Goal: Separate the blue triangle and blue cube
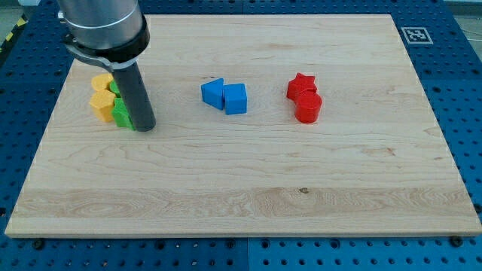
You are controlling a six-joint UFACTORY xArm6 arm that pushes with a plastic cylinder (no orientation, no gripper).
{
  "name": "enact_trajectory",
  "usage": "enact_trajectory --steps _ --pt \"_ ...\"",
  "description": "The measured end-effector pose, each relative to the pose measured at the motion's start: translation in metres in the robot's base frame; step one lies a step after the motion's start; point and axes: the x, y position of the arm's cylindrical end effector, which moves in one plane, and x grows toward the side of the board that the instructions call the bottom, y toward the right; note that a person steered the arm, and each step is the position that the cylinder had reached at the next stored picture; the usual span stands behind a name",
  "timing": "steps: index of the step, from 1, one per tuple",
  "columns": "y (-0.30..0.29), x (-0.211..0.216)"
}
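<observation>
We judge the separation not yet begun: the blue triangle (213, 92) and blue cube (236, 98) sit touching near the board's (241, 188) centre, triangle on the view's left. Our arm carries no jaws, only the rod; my tip (145, 126) rests at the view's left, just beside the green blocks (120, 113), well apart from the blue pair. Next move, as we read it: bring my tip to the seam between the blues and push one away. Count: two blue, two red (star (302, 84), cylinder (308, 108)), two yellow (102, 98), and two green as far as visible, partly hidden.
</observation>
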Motion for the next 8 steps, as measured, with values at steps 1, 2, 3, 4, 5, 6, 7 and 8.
enact_trajectory --steps 1,2,3,4,5,6,7,8 --pt "0.001 0.0" --pt "0.03 0.0" --pt "0.058 0.0" --pt "0.07 0.0" --pt "0.075 -0.002" --pt "0.077 -0.024" --pt "0.085 -0.031" --pt "0.099 -0.031"
